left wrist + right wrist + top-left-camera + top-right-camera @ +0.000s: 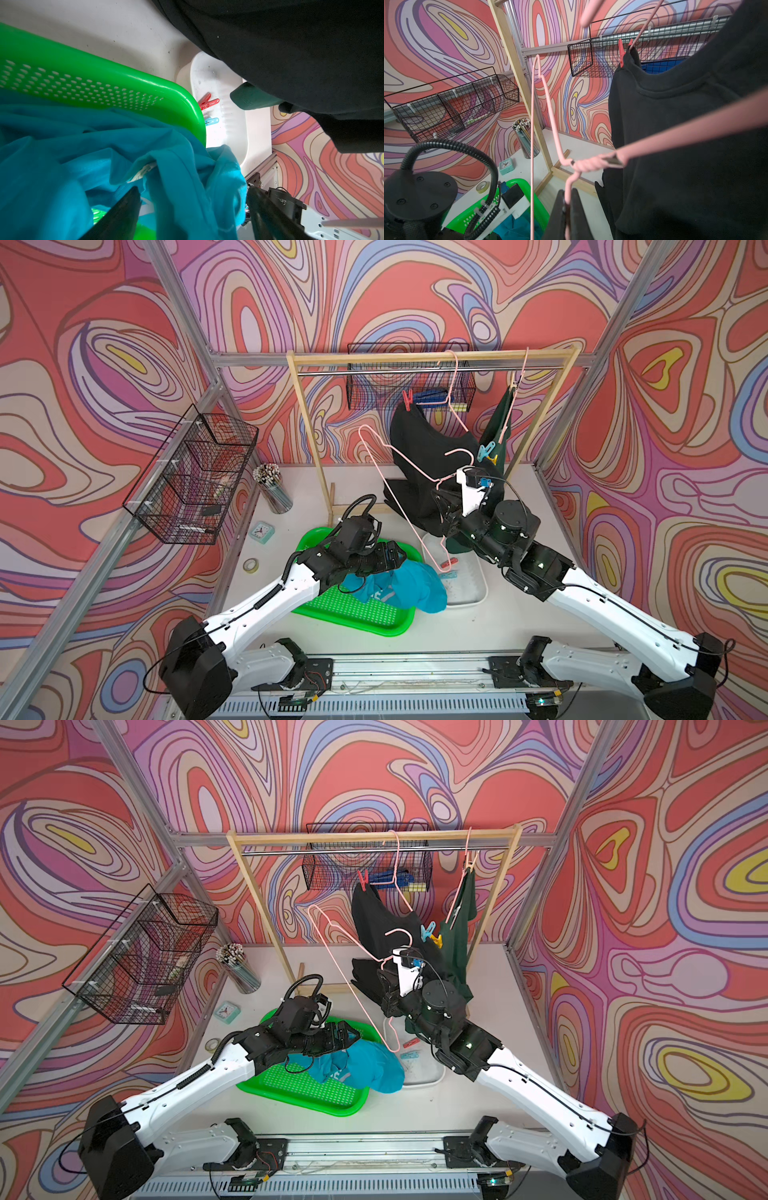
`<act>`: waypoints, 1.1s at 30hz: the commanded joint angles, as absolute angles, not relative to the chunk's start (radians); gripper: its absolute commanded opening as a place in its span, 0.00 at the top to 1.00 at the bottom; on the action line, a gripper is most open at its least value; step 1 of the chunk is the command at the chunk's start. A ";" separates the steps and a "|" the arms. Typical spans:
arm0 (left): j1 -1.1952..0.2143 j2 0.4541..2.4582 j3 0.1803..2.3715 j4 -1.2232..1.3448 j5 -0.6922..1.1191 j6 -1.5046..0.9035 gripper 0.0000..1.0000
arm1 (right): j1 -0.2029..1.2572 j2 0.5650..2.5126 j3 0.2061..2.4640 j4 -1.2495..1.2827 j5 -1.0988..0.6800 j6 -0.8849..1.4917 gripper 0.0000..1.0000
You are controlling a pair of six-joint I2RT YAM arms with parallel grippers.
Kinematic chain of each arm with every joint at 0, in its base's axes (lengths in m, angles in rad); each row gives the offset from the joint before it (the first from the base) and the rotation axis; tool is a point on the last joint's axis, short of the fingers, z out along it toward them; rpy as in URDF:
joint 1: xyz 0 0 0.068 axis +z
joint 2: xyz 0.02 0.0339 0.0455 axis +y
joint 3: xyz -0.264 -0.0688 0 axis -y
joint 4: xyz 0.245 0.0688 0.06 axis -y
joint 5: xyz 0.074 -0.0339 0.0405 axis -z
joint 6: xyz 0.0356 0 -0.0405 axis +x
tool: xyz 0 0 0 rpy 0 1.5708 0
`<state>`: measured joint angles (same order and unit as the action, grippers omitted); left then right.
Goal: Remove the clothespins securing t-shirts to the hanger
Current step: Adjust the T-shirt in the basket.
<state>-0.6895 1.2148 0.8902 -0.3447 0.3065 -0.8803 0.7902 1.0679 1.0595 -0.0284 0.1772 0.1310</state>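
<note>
The left claw (192, 193) hangs over the green tray (353, 624). Its jaws stand apart, and a fold of the turquoise t-shirt (415, 593) is bunched between them, not pinched. Just beyond its tips, past the tray's rim, a loose red clothespin (207, 102) and a loose blue clothespin (212, 121) lie in the white tray (232, 124) (near each other and apart, as the left wrist view shows them).

The right claw (566, 194) is clenched on the wire of a bare pink hanger (587, 165), just below its twisted neck, with the hook free of the wooden rack (432, 356). The black t-shirt (424, 448) hangs close beside this claw. Well above the claw, a clipped red clothespin (621, 55) pins the shirt's shoulder to another hanger. A hanging blue clothespin (486, 451) and a yellow clothespin (494, 458), touching each other, sit at the edge of the black t-shirt (498, 423), a little above and beyond the right claw.
</note>
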 commanded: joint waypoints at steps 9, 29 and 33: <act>-0.696 1.192 0.930 -0.408 0.195 -0.875 0.99 | 0.787 1.010 1.032 -0.086 0.203 0.128 1.00; -0.540 0.927 0.941 -0.873 -0.017 -0.749 1.00 | 0.787 1.009 1.027 -0.208 0.168 0.120 1.00; -0.538 0.935 0.882 -0.917 -0.052 -0.750 0.83 | 0.787 1.029 1.032 -0.214 0.159 0.121 1.00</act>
